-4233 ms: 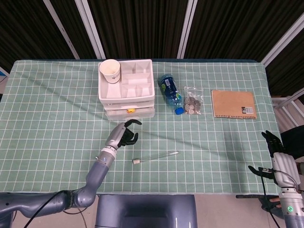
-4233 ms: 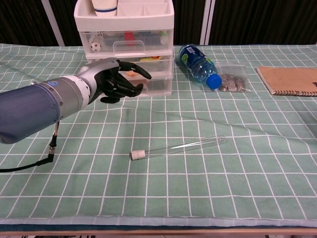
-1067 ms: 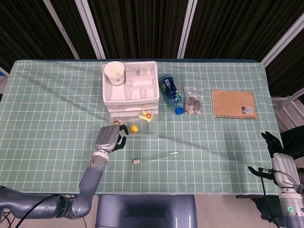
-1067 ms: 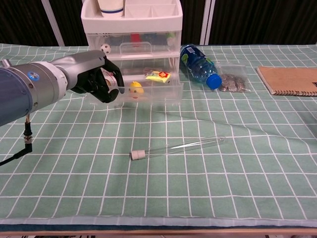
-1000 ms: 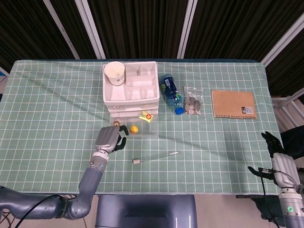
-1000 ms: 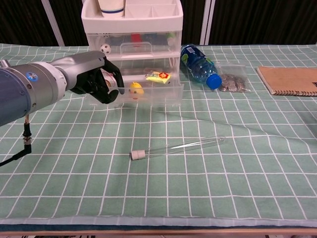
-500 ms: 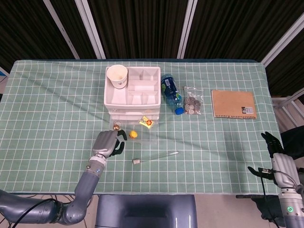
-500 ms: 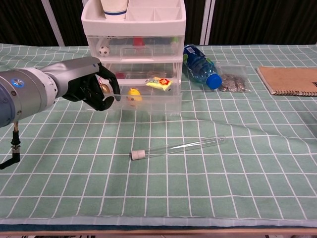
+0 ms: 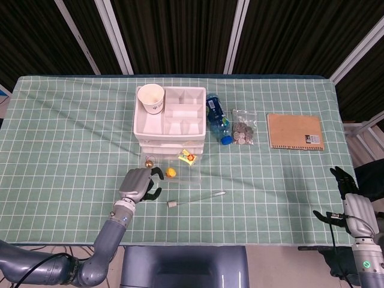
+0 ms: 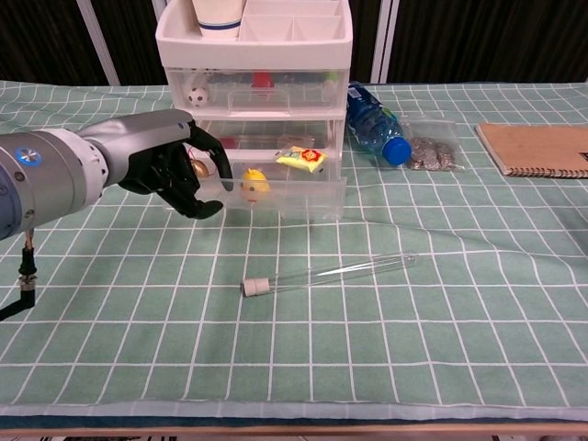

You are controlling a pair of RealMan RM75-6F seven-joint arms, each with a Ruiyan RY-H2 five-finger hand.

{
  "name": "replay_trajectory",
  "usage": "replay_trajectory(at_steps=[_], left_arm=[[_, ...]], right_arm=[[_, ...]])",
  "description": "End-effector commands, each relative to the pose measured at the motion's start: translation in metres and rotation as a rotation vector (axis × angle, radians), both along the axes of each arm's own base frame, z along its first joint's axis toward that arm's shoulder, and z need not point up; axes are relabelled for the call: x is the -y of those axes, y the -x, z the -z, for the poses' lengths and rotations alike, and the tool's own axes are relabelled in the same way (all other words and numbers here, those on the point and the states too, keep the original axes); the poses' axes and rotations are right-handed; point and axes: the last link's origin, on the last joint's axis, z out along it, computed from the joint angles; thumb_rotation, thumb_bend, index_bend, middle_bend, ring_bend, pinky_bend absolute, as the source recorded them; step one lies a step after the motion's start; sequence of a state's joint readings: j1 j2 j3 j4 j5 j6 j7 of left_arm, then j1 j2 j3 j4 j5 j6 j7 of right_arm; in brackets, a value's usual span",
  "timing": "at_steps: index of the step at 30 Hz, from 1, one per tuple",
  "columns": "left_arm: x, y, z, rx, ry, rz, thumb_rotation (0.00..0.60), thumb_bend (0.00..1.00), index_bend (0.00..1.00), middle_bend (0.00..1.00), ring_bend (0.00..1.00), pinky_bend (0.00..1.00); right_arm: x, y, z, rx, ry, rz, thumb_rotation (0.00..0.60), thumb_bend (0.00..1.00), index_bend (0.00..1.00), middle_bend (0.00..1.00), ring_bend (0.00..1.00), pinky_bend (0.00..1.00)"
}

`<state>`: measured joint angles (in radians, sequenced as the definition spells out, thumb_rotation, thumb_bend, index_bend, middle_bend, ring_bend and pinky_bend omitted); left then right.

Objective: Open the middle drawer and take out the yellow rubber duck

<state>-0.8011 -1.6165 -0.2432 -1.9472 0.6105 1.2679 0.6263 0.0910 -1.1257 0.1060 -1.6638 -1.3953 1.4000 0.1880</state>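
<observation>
Yellow rubber duck (image 10: 253, 184) sat in pulled-out middle drawer (image 10: 285, 195), beside a yellow packet (image 10: 304, 159); print too small to read. Left hand (image 10: 175, 172) curled at drawer's left front corner; grip or mere touch impossible to tell. Test tube (image 10: 326, 272) lay nearer on open cloth. Right hand (image 9: 349, 195) hung off table's right edge, fingers apart.

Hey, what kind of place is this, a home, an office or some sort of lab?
Most likely a robot test bench in a lab, not a home. A green checked tablecloth holds unrelated props: a white plastic drawer unit, a clear glass test tube, a brown spiral notebook. Dark slatted panels stand behind.
</observation>
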Motion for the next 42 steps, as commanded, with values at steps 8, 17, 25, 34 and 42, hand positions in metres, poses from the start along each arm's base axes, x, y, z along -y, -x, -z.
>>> replay_trajectory(at_steps=[8,17,25,34,42], left_arm=[[-0.003,-0.014,-0.015,0.010,-0.037,0.069,0.600,0.12,0.32,0.99,0.99,1.00],[-0.026,-0.038,-0.030,-0.150,-0.075,0.227,0.600,0.21,0.33,1.00,1.00,1.00],[-0.055,-0.050,-0.044,-0.418,-0.035,0.459,0.600,0.20,0.34,1.00,1.00,1.00],[-0.075,-0.051,-0.043,-0.597,0.028,0.665,0.600,0.17,0.35,1.00,1.00,1.00],[-0.085,-0.047,-0.032,-0.668,0.092,0.770,0.600,0.17,0.36,1.00,1.00,1.00]], right_arm=[[0.000,0.000,0.000,-0.001,0.000,0.001,0.600,0.03,0.00,0.00,0.00,0.22],[0.000,0.001,0.000,-0.001,0.000,0.004,0.600,0.03,0.00,0.00,0.00,0.22],[0.000,0.002,0.000,0.000,-0.002,0.012,0.600,0.03,0.00,0.00,0.00,0.22],[0.000,0.002,0.000,-0.005,0.000,0.017,0.600,0.03,0.00,0.00,0.00,0.22],[0.001,0.002,0.000,-0.004,0.002,0.024,0.600,0.03,0.00,0.00,0.00,0.22]])
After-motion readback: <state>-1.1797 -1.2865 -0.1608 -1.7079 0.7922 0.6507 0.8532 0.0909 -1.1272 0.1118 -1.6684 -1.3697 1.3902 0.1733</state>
